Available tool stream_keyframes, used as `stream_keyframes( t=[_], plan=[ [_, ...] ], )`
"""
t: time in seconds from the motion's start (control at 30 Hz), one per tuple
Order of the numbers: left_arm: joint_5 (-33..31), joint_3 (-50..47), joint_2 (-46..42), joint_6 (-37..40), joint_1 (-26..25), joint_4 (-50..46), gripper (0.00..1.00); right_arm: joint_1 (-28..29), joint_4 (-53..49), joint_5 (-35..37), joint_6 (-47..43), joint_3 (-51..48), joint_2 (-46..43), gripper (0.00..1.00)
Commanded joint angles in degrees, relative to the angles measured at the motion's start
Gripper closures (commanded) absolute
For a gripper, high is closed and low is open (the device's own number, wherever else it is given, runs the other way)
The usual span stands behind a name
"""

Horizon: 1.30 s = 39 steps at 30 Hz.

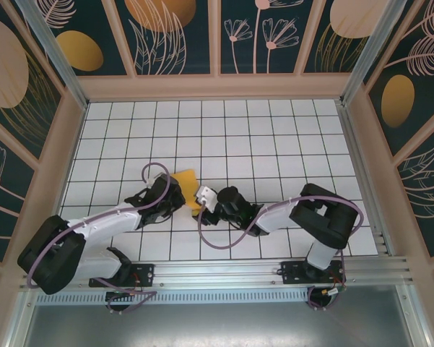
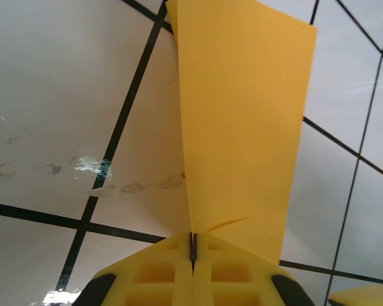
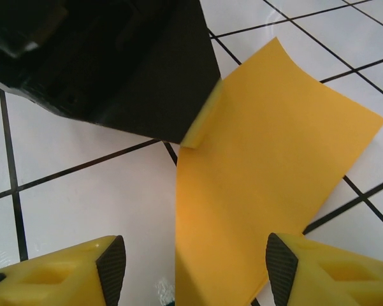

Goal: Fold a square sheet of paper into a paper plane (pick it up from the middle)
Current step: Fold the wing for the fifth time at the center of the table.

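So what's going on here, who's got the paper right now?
The left gripper has its jaws shut on one edge of the orange-yellow sheet of paper. The right gripper faces it with jaws open on either side of the sheet's opposite end, not clamped yet. It is no plane yet.

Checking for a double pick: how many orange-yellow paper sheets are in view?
1. The paper sheet sits between the arms, pinched in the left hand, its free end between the right hand's open fingers. Another stuck behind it could hide.
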Motion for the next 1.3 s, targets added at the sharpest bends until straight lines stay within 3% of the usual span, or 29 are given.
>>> stream_keyframes(
  t=[0.0,0.1,0.5,0.7,1.27],
  plan=[
    [-0.7,1.5,1.9,0.4,-0.2,-1.6,1.0,0.8,3.4,-0.1,-2.2,2.0,2.6,0.4],
    [0.0,3.0,2.9,0.7,-0.3,-1.3,1.0,0.9,4.5,0.1,-2.7,2.8,4.3,0.45],
    [3.2,4.4,0.4,0.7,0.8,-1.2,1.0,1.0,14.0,1.2,-4.9,2.6,9.9,0.46],
    [5.0,3.7,-0.1,0.3,1.9,-0.3,1.0,1.0,19.5,3.2,-5.7,2.0,12.3,0.55],
    [7.0,3.9,-0.8,0.7,3.0,-0.6,1.0,0.7,22.7,8.4,-7.2,3.9,15.6,0.62]
  ],
)
